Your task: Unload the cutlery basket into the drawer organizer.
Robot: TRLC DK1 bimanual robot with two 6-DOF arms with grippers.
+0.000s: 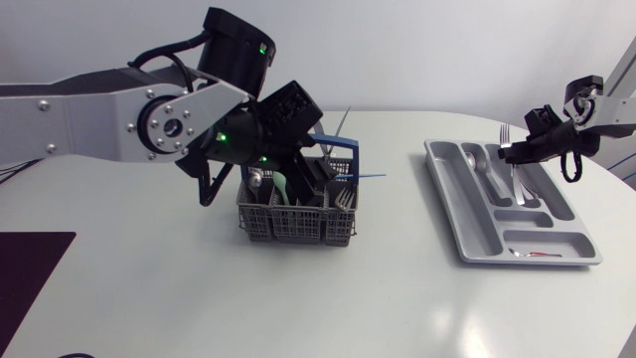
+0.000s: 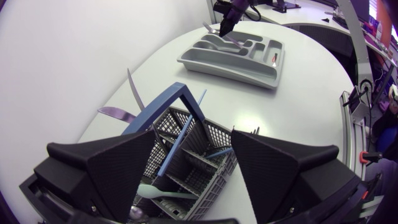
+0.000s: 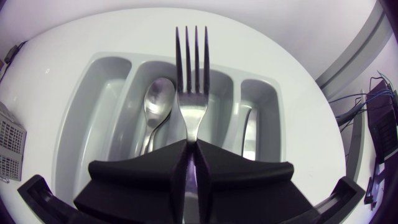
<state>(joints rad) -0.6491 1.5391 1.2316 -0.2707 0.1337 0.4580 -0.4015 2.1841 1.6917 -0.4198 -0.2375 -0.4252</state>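
Observation:
The grey cutlery basket with a blue handle stands left of the table's middle and holds several utensils, among them a pale green one and a blue one. My left gripper hangs open just above the basket, its fingers wide apart with nothing between them. At the right, my right gripper is shut on a steel fork, tines pointing away, over the grey drawer organizer. Under the fork, a spoon lies in one compartment of the organizer.
A knife lies in the compartment beside the fork. A small red-tipped item lies in the organizer's near cross compartment. The organizer sits close to the table's right edge. A dark mat lies at the front left.

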